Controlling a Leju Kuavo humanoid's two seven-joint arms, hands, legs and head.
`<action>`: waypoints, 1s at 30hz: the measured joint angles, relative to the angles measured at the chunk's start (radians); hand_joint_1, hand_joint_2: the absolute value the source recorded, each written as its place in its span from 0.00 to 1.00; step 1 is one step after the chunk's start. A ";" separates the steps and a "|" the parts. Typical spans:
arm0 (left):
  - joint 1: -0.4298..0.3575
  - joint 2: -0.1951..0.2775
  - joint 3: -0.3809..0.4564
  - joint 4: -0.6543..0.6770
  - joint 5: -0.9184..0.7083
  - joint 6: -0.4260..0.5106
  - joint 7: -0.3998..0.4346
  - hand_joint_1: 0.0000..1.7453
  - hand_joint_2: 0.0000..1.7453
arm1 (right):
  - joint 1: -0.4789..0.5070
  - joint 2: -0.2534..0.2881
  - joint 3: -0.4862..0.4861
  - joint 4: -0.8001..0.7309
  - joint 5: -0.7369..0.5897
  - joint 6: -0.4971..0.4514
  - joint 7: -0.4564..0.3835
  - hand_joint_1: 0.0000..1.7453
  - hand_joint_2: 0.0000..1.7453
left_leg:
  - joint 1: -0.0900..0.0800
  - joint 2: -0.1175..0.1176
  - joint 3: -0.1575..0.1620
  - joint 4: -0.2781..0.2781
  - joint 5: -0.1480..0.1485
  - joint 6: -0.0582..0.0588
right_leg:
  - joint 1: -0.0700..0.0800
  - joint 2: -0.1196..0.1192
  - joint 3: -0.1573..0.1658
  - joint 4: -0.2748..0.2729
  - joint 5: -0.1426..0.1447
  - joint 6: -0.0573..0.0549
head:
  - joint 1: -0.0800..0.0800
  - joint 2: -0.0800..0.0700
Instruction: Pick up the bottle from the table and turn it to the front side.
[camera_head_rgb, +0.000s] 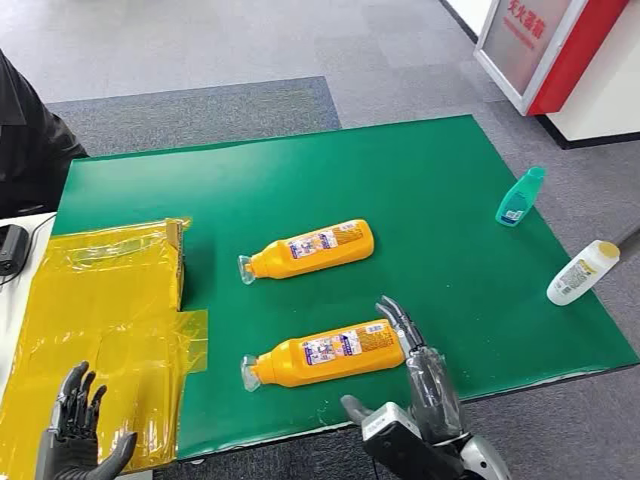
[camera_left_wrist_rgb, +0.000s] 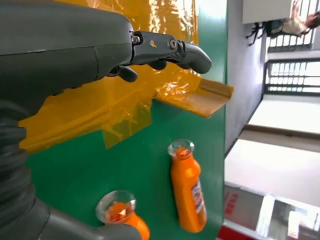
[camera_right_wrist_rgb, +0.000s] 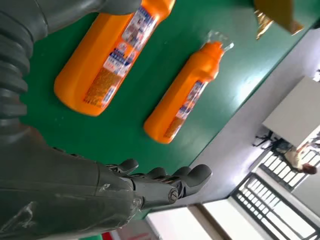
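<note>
Spread and empty, my right hand (camera_head_rgb: 419, 375) hovered just beside the near bottle (camera_head_rgb: 332, 353), so closing around it came next.

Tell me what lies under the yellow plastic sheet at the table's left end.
Under the yellow plastic sheet the green mat runs beneath its right edge. A tan box edge stands at its border. What else it covers is hidden.
</note>
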 joint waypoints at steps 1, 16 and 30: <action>-0.001 0.000 0.000 0.005 -0.008 -0.007 0.002 0.00 1.00 | -0.006 0.000 -0.003 0.001 0.013 0.003 0.006 0.00 1.00 | 0.000 0.000 0.000 0.000 0.000 0.000 | 0.000 0.000 0.000 0.000 0.000 0.000 | 0.000 0.000; -0.085 0.022 -0.016 0.196 -0.198 0.020 -0.059 0.00 1.00 | -0.236 -0.072 -0.029 0.205 0.236 0.143 0.172 0.00 1.00 | 0.000 0.000 0.000 0.000 0.001 0.001 | 0.000 0.000 0.004 0.000 0.002 0.001 | 0.000 0.000; -0.164 0.108 -0.141 0.325 -0.120 0.109 -0.078 0.00 1.00 | -0.405 -0.139 -0.008 0.505 0.252 0.233 0.250 0.00 1.00 | 0.000 0.000 0.000 0.000 0.001 0.001 | 0.000 0.000 0.004 0.000 0.002 0.001 | 0.000 0.000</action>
